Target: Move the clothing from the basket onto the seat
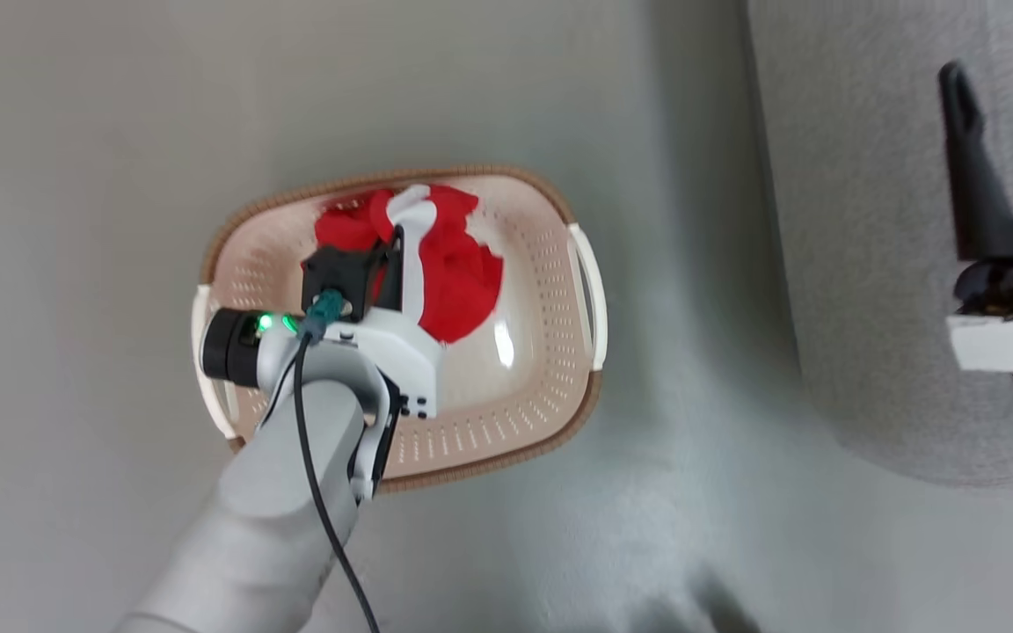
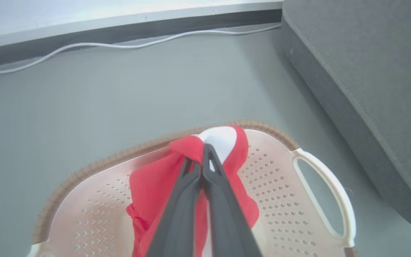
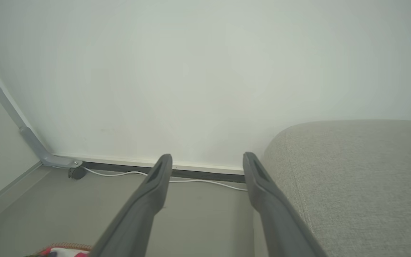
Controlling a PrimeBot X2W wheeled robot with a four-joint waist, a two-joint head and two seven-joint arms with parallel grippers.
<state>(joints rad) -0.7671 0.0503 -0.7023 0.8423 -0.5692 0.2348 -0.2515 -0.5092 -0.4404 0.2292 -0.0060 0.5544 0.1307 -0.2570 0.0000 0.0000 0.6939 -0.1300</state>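
The cream basket (image 1: 550,369) with its brown rim stands on the grey floor and holds the red clothing (image 1: 458,272) with white trim. My left gripper (image 1: 398,239) reaches down into the basket and is shut on a fold of the red clothing (image 2: 155,182), the two dark fingers (image 2: 223,217) pressed together around it. The basket's white handle (image 2: 330,185) lies to the right of that grip. At the right, the grey seat (image 1: 867,264) rises beside the basket. My right gripper (image 1: 1003,79) hangs open over the seat (image 3: 362,185), its fingers (image 3: 155,178) wide apart and holding nothing.
A white cable (image 2: 120,44) runs along the dark skirting at the foot of the wall. A grey metal leg with a caster (image 3: 75,172) stands at the left near the wall. Bare floor lies between basket and seat.
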